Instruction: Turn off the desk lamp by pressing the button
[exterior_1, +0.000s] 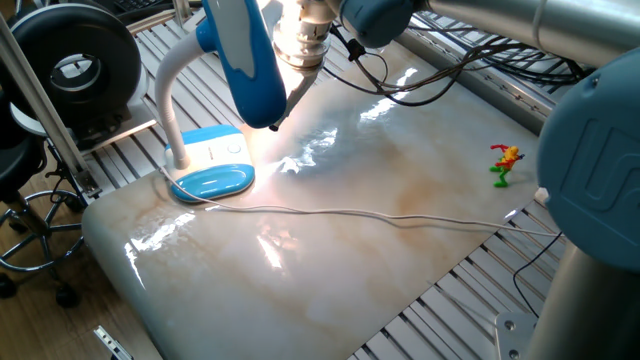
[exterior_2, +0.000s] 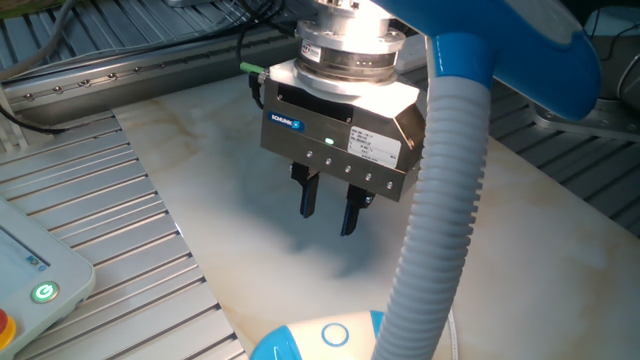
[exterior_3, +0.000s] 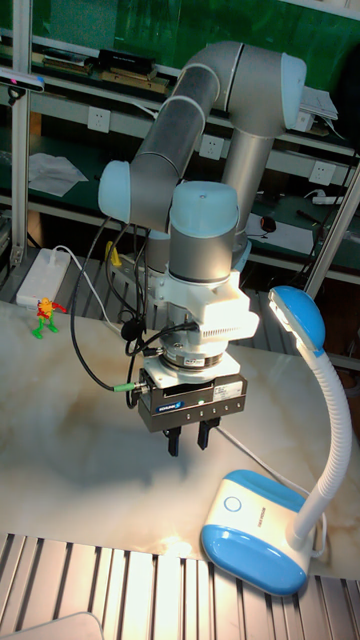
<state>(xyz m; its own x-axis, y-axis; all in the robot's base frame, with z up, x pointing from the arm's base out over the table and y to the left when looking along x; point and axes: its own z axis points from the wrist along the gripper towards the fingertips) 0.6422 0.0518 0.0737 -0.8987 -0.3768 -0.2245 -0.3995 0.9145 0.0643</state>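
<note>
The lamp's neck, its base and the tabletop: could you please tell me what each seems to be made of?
The lamp's neck looks like ribbed, flexible white plastic tubing; fine rings run along it. The base appears to be smooth glossy plastic, blue with a white panel, judging by its even sheen. The tabletop looks like polished marble or a marble-patterned laminate: pale, brown-veined, with sharp reflections. Which of these cannot be told.
</note>
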